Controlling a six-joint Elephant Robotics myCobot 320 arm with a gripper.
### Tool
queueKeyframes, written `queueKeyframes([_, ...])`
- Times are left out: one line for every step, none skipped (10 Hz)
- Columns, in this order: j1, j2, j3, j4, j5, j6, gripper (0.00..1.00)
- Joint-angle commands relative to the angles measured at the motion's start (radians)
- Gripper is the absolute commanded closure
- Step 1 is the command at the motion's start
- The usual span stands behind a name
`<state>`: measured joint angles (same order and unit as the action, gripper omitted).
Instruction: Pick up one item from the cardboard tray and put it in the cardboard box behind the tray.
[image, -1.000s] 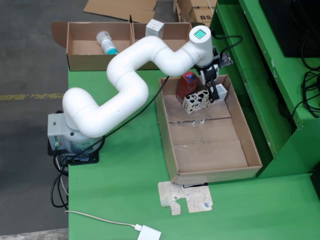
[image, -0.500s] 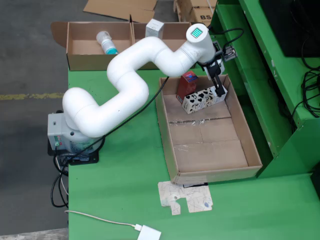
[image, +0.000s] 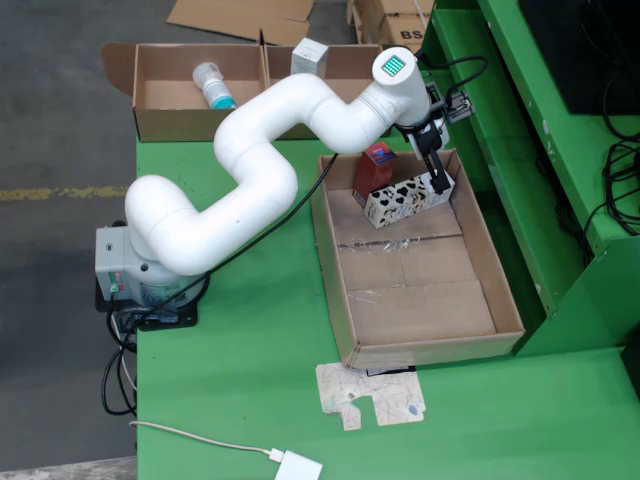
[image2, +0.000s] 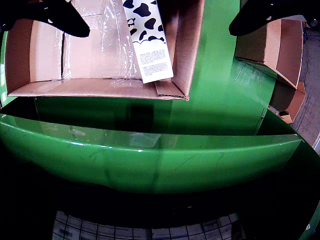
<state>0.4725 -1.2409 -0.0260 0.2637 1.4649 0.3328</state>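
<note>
A cow-patterned milk carton (image: 403, 199) lies on its side at the far end of the cardboard tray (image: 420, 300), with a red carton (image: 373, 168) standing next to it. My gripper (image: 437, 178) hangs over the cow carton's right end, with its jaws wide apart and holding nothing. In the wrist view the cow carton (image2: 147, 45) lies in the tray (image2: 45, 55) between the two black fingertips (image2: 60, 15), which stand apart from it. The cardboard box (image: 200, 95) stands behind the tray and holds a bottle (image: 213, 85); a white carton (image: 309, 57) stands in the compartment next to it.
A green raised ledge (image: 520, 150) runs along the tray's right side, close to the gripper. The arm's base (image: 140, 270) sits at the table's left edge. A flat cardboard scrap (image: 372, 395) and a white adapter with its cable (image: 298, 467) lie near the front.
</note>
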Motion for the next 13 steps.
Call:
queueKeyframes([0.006, 0.028, 0.026, 0.014, -0.006, -0.006, 0.0])
queueKeyframes([0.006, 0.028, 0.026, 0.014, -0.006, -0.006, 0.0])
queueKeyframes([0.006, 0.028, 0.026, 0.014, -0.006, -0.006, 0.0])
queueKeyframes([-0.007, 0.056, 0.026, -0.123, 0.111, 0.018, 0.0])
queueKeyframes([-0.007, 0.056, 0.026, -0.123, 0.111, 0.018, 0.0])
queueKeyframes([-0.001, 0.118, 0.026, -0.382, 0.213, 0.027, 0.0])
queueKeyframes([-0.001, 0.118, 0.026, -0.382, 0.213, 0.027, 0.0])
queueKeyframes([0.001, 0.133, 0.026, -0.461, 0.235, 0.017, 0.0])
queueKeyframes([0.001, 0.133, 0.026, -0.461, 0.235, 0.017, 0.0])
queueKeyframes([0.001, 0.133, 0.026, -0.461, 0.235, 0.017, 0.0])
queueKeyframes([0.001, 0.133, 0.026, -0.461, 0.235, 0.017, 0.0])
queueKeyframes([0.001, 0.133, 0.026, -0.461, 0.235, 0.017, 0.0])
queueKeyframes([0.001, 0.133, 0.026, -0.461, 0.235, 0.017, 0.0])
